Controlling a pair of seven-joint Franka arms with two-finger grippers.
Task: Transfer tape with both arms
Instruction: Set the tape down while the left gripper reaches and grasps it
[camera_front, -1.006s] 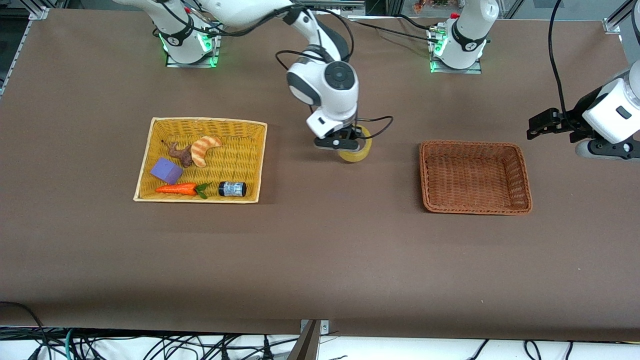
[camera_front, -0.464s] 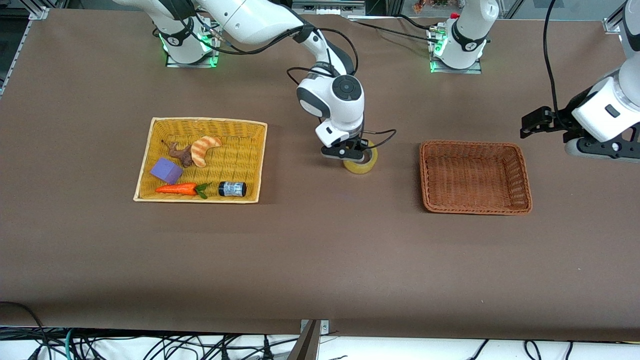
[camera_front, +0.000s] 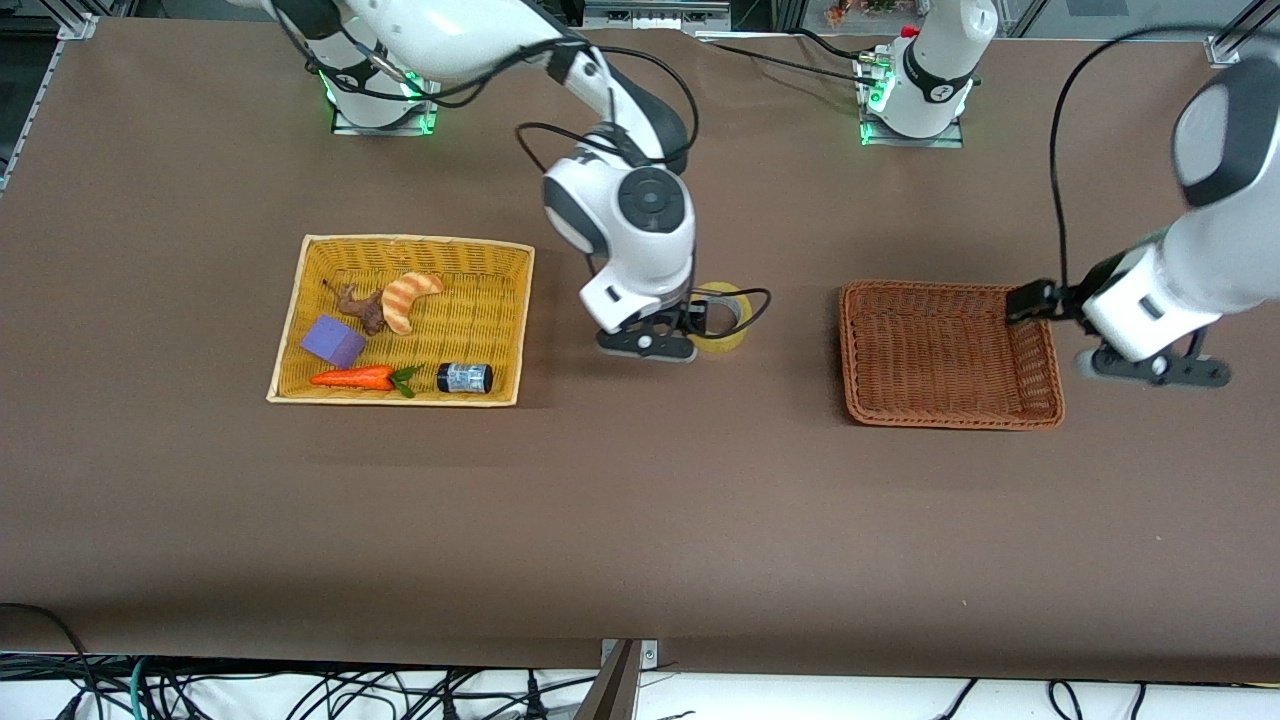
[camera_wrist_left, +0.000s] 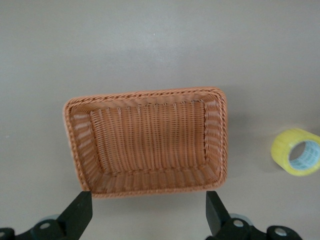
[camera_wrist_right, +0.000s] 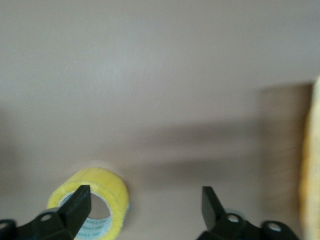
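Observation:
The tape (camera_front: 724, 317), a yellowish ring, rests on the table between the two baskets, free of both grippers. My right gripper (camera_front: 668, 330) hangs open right beside it, toward the yellow basket. In the right wrist view the tape (camera_wrist_right: 95, 202) lies by one fingertip (camera_wrist_right: 80, 199), with bare table between the fingers of the gripper (camera_wrist_right: 145, 200). My left gripper (camera_front: 1032, 300) is open and empty over the brown basket's (camera_front: 950, 410) rim at the left arm's end. The left wrist view shows this gripper (camera_wrist_left: 147, 210), the brown basket (camera_wrist_left: 150, 186) and the tape (camera_wrist_left: 290, 150) farther off.
The yellow basket (camera_front: 400, 248) toward the right arm's end holds a purple block (camera_front: 333, 341), a toy carrot (camera_front: 352, 378), a croissant (camera_front: 408, 298), a brown piece (camera_front: 360, 308) and a small black-capped cylinder (camera_front: 464, 377). The brown basket is empty.
My right gripper set the tape down on the table, let go and shifted toward the yellow basket. My left arm swung down to the brown basket's rim.

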